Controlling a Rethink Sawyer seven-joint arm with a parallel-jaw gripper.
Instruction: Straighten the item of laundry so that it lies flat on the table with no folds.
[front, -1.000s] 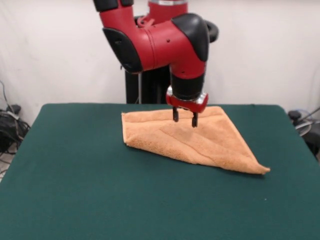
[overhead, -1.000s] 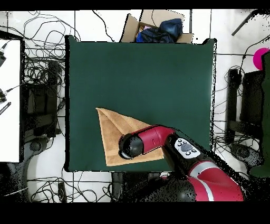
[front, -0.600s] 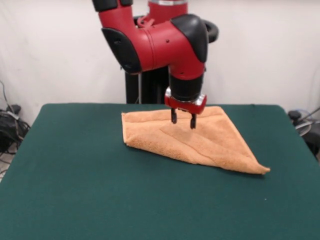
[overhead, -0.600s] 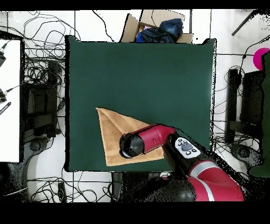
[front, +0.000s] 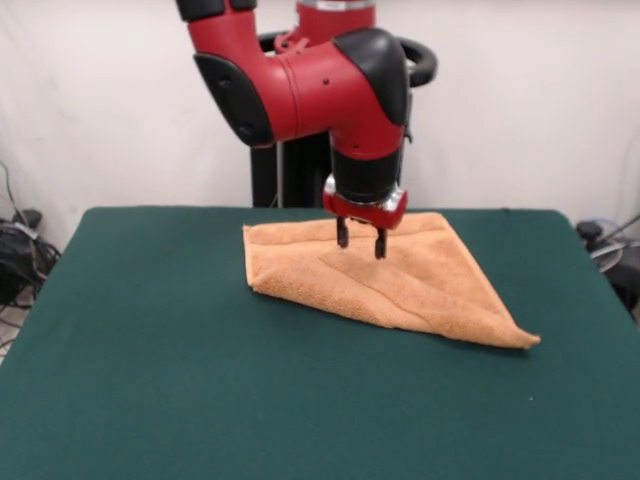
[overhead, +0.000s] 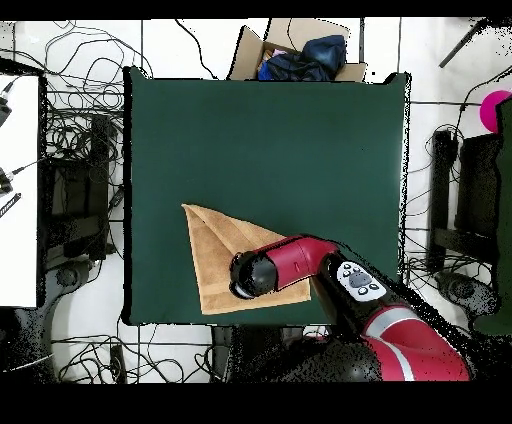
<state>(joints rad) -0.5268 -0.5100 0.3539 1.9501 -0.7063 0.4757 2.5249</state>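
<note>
- Because the towel (front: 385, 275) is folded over itself into a triangle, with one long diagonal edge running toward the lower right of the front view, the task is not done yet; a second layer is lying on top and it has to be opened out.
- The towel is lying in the upper middle part of the table (front: 200, 400) in the front view; in the overhead view it (overhead: 215, 255) is sitting in the lower left part of the green top, close to the bottom edge.
- The gripper (front: 361, 240) is hanging above the upper middle of the towel, probably because the free edge of the top layer is there and it is looking for a place to pinch.
- Its two dark fingers are standing a little apart, a narrow opening, and nothing is between them.
- I cannot tell if the tips are touching the cloth or hovering just over it.
- In the overhead view the arm is hiding the gripper and part of the towel.
</note>
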